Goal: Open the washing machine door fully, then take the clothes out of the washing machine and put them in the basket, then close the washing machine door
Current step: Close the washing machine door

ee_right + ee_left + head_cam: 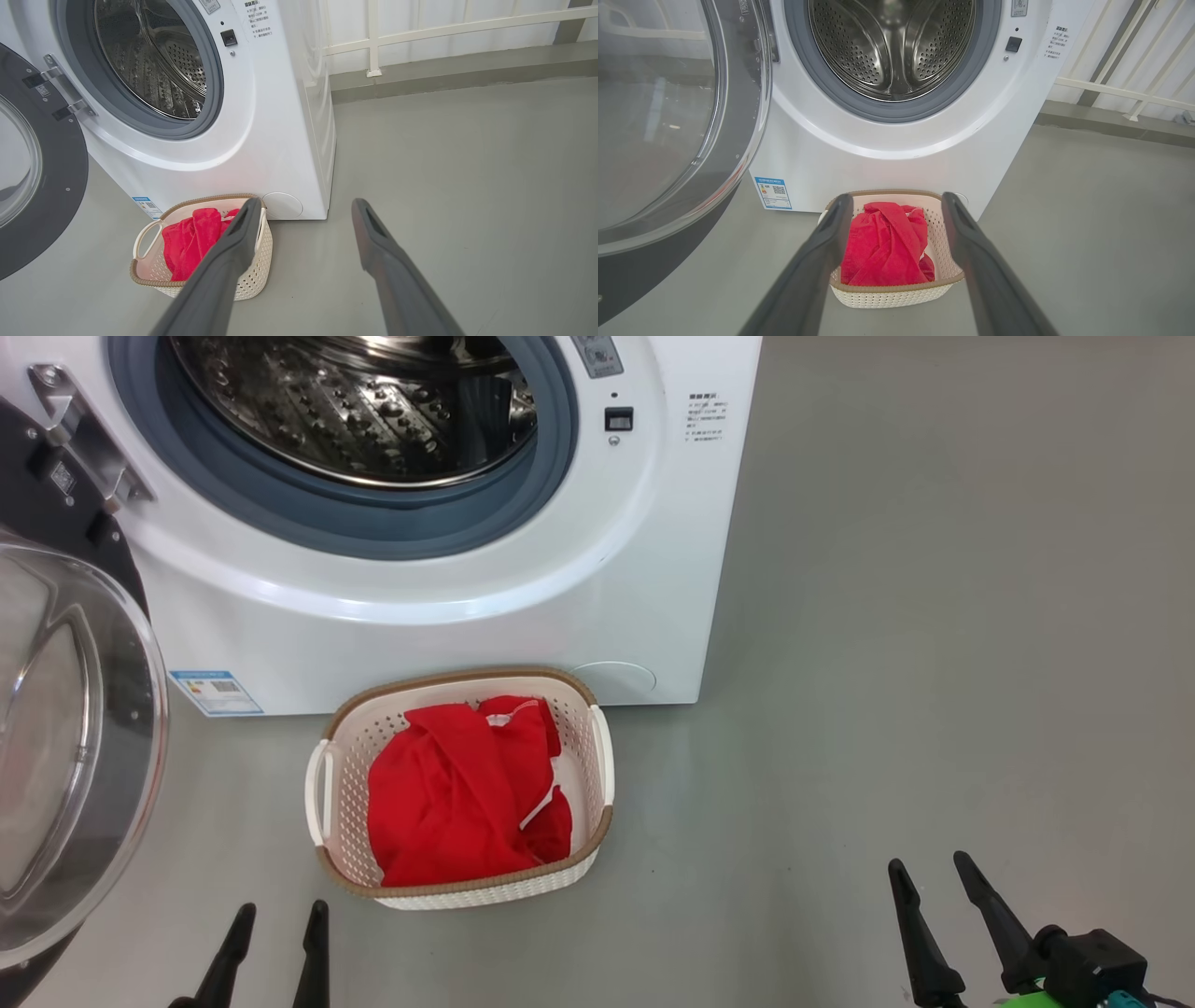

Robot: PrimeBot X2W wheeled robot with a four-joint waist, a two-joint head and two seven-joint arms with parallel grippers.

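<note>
Head view, read left to right. At the far left the washing machine door point(65, 737) stands swung wide on its metal hinge point(79, 434), with its clear glass bowl bulging toward the camera and its black rim running along the frame edge. Below and to the right of the door, the left gripper point(284, 907) rises from the bottom edge over the grey floor point(887, 644). Its two dark fingers are spread apart and grasp nothing.

At centre is the white washing machine point(448, 607), where a grey-blue rubber ring point(373, 527) encircles the perforated steel drum point(355, 411). A blue-edged label point(217, 692) sits low on the left of the front panel. The basket point(457, 674) rests on the floor just in front of the machine's base. The clothes point(457, 793), red fabric with white trim, lie heaped inside the basket and cover most of its interior.

At the lower right the right gripper point(929, 861) points upward, its fingers likewise parted and empty, well apart from the basket.

Left wrist view: the open door is at the left, and the left gripper's spread fingers frame the basket and clothes. Right wrist view: the basket lies left of the fingers, partly hidden by one of them. A white railing point(420, 32) runs behind the machine at the right.
</note>
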